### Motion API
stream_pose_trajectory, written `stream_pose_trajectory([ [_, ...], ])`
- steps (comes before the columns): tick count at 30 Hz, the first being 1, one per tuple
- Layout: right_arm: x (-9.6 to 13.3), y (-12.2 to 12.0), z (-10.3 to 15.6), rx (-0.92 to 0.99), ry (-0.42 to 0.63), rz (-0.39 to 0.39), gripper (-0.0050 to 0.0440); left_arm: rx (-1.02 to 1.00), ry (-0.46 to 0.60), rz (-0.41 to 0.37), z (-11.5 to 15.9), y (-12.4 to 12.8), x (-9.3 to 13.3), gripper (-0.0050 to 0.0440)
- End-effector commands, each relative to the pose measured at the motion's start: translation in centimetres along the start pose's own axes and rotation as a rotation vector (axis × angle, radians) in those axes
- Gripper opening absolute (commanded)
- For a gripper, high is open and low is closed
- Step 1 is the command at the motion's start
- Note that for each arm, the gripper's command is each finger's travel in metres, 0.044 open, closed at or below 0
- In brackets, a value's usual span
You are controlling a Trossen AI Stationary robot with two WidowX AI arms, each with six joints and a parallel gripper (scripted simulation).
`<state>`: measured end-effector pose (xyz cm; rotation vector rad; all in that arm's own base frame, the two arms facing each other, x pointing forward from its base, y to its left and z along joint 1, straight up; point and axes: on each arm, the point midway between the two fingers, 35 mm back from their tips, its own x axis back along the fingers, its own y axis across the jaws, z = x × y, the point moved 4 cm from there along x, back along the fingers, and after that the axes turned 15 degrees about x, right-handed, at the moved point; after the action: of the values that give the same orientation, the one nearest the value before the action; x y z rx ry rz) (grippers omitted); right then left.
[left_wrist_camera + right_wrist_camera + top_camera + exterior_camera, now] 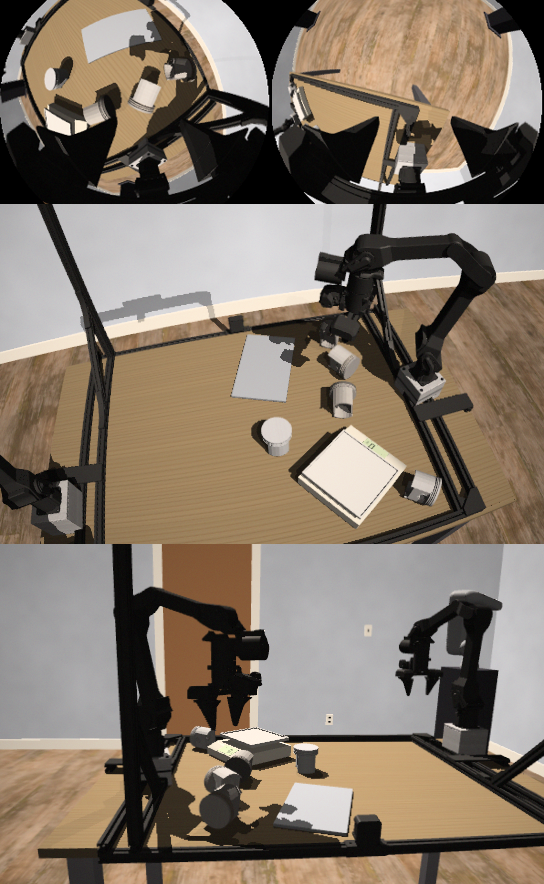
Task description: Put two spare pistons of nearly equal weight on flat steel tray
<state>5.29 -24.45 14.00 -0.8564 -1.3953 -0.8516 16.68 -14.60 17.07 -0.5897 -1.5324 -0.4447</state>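
"Pistons [343,361] [218,806] [146,94], all five on the table [175,429] [425,794] [50,41] [350,118], none on the tray [263,369] [320,806] [114,34]. Still weighing?"

"Probably; the scale [350,474] [253,752] [59,120] is bare."

"Left arm [420,248] [182,606] [151,182]?"

"Jaws apart, empty, overhead. Next, line them up over one piston, lower, grip, carry it to the scale."

"Right arm [20,489] [472,649] [409,175]?"

"Far off, jaws apart, empty; it can wait."

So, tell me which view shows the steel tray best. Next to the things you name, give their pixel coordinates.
The top view: it shows the flat steel tray [260,371] [322,801] [107,36] nearly square-on, all four corners visible. The exterior view shows it whole but slantwise; the left wrist view shows it bent by the lens. I can't make it out in the right wrist view.
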Motion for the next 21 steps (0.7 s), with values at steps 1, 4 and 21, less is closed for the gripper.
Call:
stream_pose_trajectory([
  [1,0.0,0.04,0.01,0.003,0.0,-0.003,0.044,0.08,0.016,-0.04,-0.28,-0.16,0.08,0.0378],
  [4,0.0,0.04,0.01,0.003,0.0,-0.003,0.044,0.128,0.026,-0.06,-0.33,-0.24,0.08,0.0378],
  [21,0.0,0.04,0.01,0.003,0.0,-0.003,0.044,0.193,0.046,-0.09,-0.44,-0.34,-0.31,0.0378],
])
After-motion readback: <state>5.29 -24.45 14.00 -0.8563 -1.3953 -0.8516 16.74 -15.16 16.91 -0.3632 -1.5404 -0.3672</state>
